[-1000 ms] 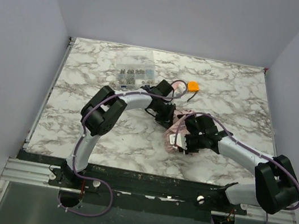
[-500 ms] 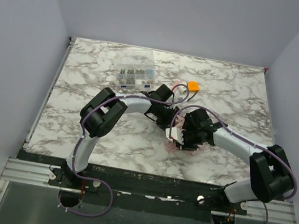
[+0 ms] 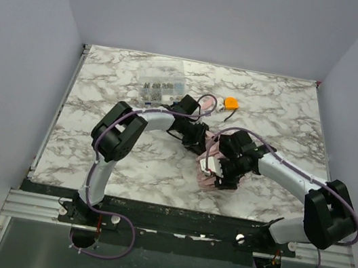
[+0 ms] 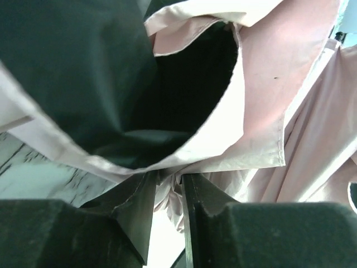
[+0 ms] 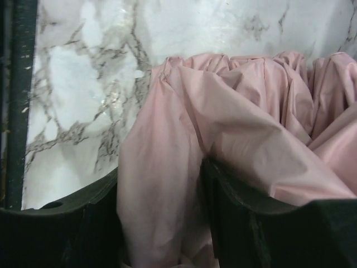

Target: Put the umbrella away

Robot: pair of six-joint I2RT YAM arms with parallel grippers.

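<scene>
The marble-patterned table [image 3: 103, 94] is taking up most of the scene, white with grey veining. The two arms are reaching in over it toward the middle. The umbrella [image 3: 206, 180] is lying crumpled on the table between them, a little right of centre and nearer the front edge than the back. From above it is largely covered by the two wrists.

Behind it, toward the back of the table, a clear box [image 3: 158, 88] of small parts is sitting well apart from the fabric. An orange gadget [image 3: 231, 103] is sitting to its right, closer to the umbrella but not touching it.

The left gripper [image 4: 167, 190] is coming at the umbrella from the rear left. Its dark fingers [image 4: 134, 218] are standing nearly together, with a thin fold of pink cloth pinched in the narrow gap. The right gripper [image 5: 162, 223] is working at the end nearer the front edge. Its fingers [image 5: 251, 223] are standing wider apart, and a thick gathered bunch of fabric is filling the space between them and pressing against both.

The umbrella's cloth [image 5: 223, 111] is showing as soft, pale pink and matte, falling in deep pleats and ridges. Its hemmed edge is curling open beside the left gripper (the inner face there is dark, almost black), forming a rounded pocket [image 4: 189, 84].
</scene>
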